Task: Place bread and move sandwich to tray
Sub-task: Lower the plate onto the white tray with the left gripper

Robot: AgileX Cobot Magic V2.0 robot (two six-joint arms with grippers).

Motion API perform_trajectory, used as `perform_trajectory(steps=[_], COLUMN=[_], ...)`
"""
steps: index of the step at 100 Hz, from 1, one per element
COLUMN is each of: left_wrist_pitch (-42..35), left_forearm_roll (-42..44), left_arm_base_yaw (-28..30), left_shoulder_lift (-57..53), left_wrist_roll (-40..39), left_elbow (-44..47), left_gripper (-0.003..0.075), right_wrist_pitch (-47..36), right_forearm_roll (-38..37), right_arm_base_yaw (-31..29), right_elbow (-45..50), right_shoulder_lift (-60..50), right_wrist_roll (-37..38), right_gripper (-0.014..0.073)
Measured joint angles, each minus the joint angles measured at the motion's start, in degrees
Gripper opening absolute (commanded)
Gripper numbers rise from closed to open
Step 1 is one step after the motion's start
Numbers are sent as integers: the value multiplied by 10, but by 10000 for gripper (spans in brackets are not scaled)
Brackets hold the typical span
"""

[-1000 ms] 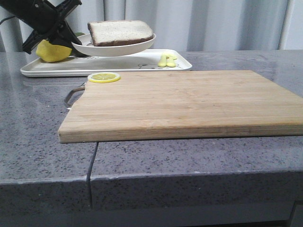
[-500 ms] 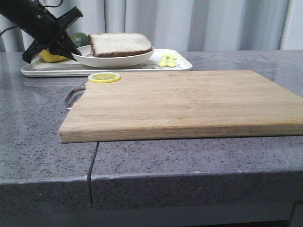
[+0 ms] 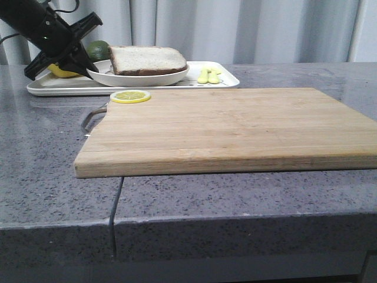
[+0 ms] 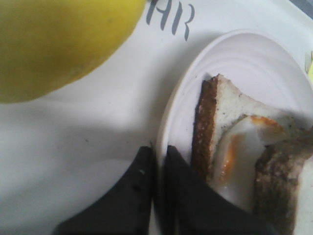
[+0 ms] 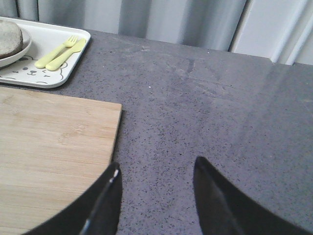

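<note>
A: Why is the left claw (image 4: 155, 161) pinching the plate (image 4: 171, 122) by its thin rim?
B: So the sandwich (image 3: 147, 60) is riding flat; it's sitting on the smooth white tray (image 3: 70, 87) now.
A: And the right claw (image 5: 155, 188)?
B: Hanging open, gripping nothing, over the speckled grey worktop (image 5: 205, 112) beside the wooden board (image 5: 49, 132).

We are observing a grey speckled stone countertop (image 3: 235, 194) carrying two items directly; a wooden cutting board (image 3: 235, 127) is lying near its front edge; a white tray (image 3: 70, 87) is sitting just behind the board, toward the left.
</note>
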Motion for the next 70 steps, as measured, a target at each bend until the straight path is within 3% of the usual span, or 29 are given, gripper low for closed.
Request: perform_trajectory(steps=[46,56,70], left_wrist_pitch=[3,5,5], left_forearm_roll=[0,0,-4], left_arm_base_yaw=[0,0,0], left_shoulder_lift=[0,0,0], left_wrist_roll=[-3,-3,-3], left_elbow=[0,0,-1], left_gripper=[-12,48,197], right_wrist_pitch=[0,0,0], right_forearm_roll=[0,0,0], right_arm_base_yaw=[0,0,0], right_elbow=[0,0,0], right_shoulder_lift=[0,0,0], right_wrist_roll=[0,0,0], right_gripper=[361,361,361])
